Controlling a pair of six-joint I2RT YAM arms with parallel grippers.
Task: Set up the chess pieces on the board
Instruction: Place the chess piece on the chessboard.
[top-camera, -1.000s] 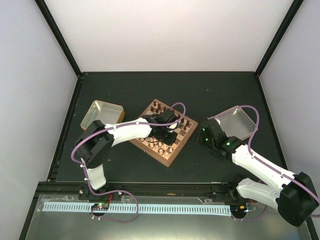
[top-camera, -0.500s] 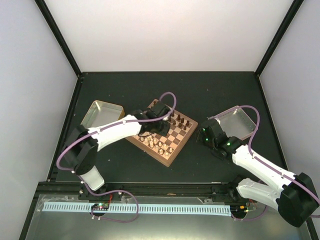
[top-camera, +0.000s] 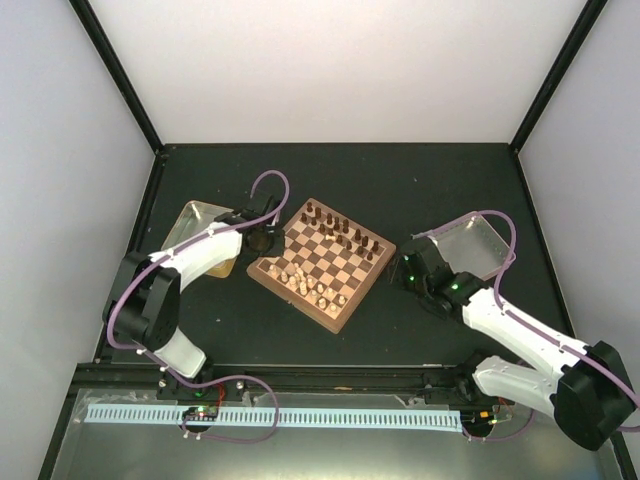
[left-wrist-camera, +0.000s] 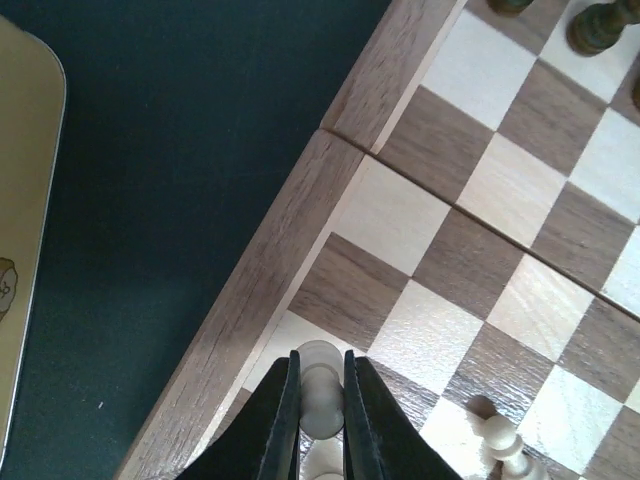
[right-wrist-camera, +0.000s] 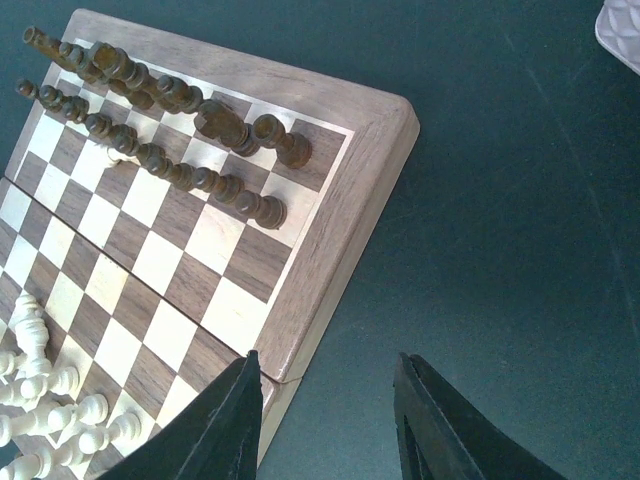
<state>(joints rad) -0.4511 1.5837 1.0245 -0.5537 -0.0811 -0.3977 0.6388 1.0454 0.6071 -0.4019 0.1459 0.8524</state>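
Your left hand (top-camera: 265, 240) is no longer above the middle of the board (left-wrist-camera: 250, 310). It now hangs over the board corner nearer the surface's left edge, closed on a pale piece (left-wrist-camera: 322, 405), probably to place it there. Your right hand (right-wrist-camera: 328, 365) is open and empty.
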